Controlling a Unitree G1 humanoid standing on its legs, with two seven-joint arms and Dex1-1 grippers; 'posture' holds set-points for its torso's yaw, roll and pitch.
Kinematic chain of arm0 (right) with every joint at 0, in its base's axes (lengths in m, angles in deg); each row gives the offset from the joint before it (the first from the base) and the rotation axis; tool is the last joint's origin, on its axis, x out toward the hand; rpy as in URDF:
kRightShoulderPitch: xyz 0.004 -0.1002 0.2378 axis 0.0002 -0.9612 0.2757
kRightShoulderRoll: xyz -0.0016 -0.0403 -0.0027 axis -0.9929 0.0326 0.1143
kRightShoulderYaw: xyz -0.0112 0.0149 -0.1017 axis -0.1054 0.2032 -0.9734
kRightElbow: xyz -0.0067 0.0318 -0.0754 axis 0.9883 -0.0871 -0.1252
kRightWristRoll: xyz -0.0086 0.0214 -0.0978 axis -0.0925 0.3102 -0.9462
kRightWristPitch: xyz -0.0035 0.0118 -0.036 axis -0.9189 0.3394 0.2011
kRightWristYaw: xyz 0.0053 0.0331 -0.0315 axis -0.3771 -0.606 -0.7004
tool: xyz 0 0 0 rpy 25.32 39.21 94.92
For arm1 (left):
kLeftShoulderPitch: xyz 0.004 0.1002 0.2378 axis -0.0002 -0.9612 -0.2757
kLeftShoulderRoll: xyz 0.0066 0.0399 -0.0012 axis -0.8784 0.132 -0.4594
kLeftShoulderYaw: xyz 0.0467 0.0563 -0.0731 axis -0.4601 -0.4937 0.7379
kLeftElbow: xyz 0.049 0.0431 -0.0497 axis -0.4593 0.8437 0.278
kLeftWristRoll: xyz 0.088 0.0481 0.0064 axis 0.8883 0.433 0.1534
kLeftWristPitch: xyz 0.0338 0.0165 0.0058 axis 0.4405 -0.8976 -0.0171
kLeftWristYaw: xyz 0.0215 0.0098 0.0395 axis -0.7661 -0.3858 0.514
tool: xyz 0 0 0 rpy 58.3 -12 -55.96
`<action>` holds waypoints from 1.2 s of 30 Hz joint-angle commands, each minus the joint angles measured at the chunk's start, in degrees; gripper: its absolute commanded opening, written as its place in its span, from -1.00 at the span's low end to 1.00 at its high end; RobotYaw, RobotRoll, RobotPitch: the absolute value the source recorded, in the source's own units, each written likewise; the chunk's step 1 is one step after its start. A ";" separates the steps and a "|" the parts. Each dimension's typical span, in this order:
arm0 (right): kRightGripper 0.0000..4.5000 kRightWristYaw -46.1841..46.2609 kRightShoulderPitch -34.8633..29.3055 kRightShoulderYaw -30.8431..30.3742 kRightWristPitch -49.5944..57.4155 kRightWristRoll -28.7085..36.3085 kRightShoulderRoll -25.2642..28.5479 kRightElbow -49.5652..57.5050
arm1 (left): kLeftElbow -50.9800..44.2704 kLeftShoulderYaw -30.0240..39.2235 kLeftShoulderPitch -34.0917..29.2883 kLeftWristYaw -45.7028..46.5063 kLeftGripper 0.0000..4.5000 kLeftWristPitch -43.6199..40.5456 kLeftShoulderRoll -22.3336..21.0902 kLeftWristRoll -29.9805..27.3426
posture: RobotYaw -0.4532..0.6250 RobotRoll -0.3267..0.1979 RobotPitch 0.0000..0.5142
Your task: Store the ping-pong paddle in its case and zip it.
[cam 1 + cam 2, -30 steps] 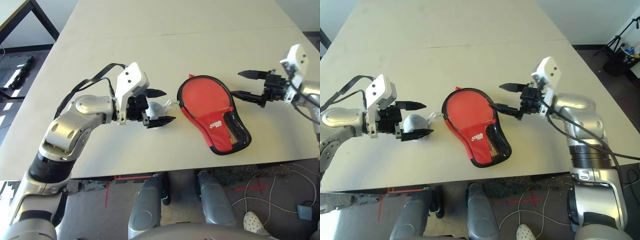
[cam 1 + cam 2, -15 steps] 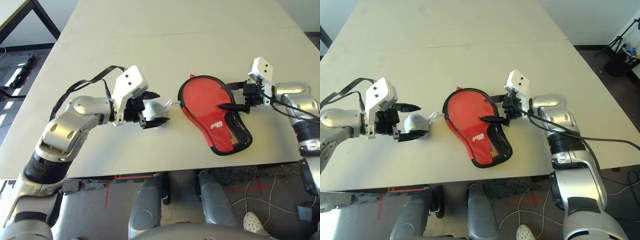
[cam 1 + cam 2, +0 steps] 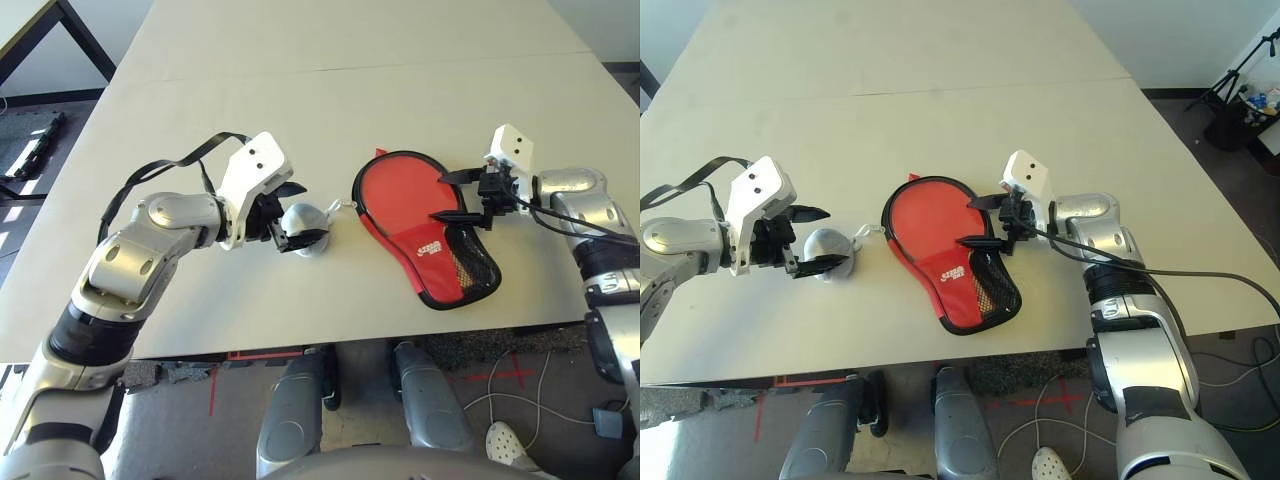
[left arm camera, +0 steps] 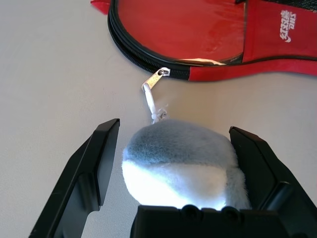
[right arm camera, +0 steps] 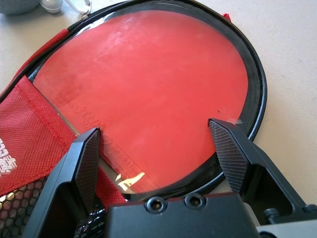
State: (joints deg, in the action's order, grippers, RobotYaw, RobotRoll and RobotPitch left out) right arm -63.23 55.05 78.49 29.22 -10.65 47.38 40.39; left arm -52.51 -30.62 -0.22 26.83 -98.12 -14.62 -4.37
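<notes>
Paddle (image 5: 148, 84) (in case (image 5: 29, 134)), under spread right end effector (image 5: 156, 148)

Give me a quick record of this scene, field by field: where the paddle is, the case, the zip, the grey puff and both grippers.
paddle: red face lying inside the case
case: flat on the table, round end zipped shut
zip pull: at the case's edge, corded to the puff
puff: grey and white, between the left fingers
left gripper: open around the puff
right gripper: open, over the paddle face
</notes>
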 commanded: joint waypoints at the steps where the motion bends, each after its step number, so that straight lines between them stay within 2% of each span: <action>1: 0.98 0.23 -0.90 -1.01 0.02 -1.59 -0.79 -0.64 | 0.33 -2.00 -0.50 0.04 1.00 -2.06 -1.90 1.67 | -0.28 0.25 -0.06; 3: 0.98 0.34 -0.97 -0.92 0.02 -1.63 -0.88 -0.50 | -0.50 -3.18 -0.92 0.27 1.00 -2.58 -3.61 3.18 | -0.28 0.25 -0.06; 8: 0.98 0.59 -1.08 -0.68 0.08 -1.85 -1.12 -0.34 | -1.34 -3.36 -1.48 -0.98 1.00 -5.07 -4.17 1.40 | -0.28 0.25 -0.06; 11: 1.00 0.76 -1.03 -0.56 0.12 -1.96 -1.23 -0.37 | -1.54 -3.34 -1.55 -1.52 0.78 -6.57 -4.15 0.76 | -0.28 0.25 -0.06; 19: 1.00 1.40 -1.33 -0.43 0.31 -2.06 -1.51 0.08 | -2.01 -4.06 -1.06 -2.14 -0.33 -8.55 -4.40 0.11 | -0.29 0.25 -0.06; 24: 1.00 1.60 -1.59 -0.54 0.33 -2.18 -1.61 0.37 | -0.95 -4.55 0.12 -1.78 -0.83 -8.41 -4.13 0.67 | -0.30 0.25 -0.07; 30: 1.00 1.98 -1.85 -0.70 0.33 -2.49 -1.66 0.61 | 2.64 -5.52 3.58 1.41 -0.88 -7.15 -2.08 3.60 | -0.29 0.25 -0.07; 36: 1.00 2.24 -2.10 -0.81 0.55 -2.65 -1.77 0.93 | 8.23 -5.60 7.63 5.86 -0.89 -5.64 2.09 7.49 | -0.29 0.25 -0.07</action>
State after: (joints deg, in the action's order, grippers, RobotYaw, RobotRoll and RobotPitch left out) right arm -61.15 54.75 79.11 29.24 -11.66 45.98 41.69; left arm -45.24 -35.44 7.31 32.02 -104.42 -12.83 2.01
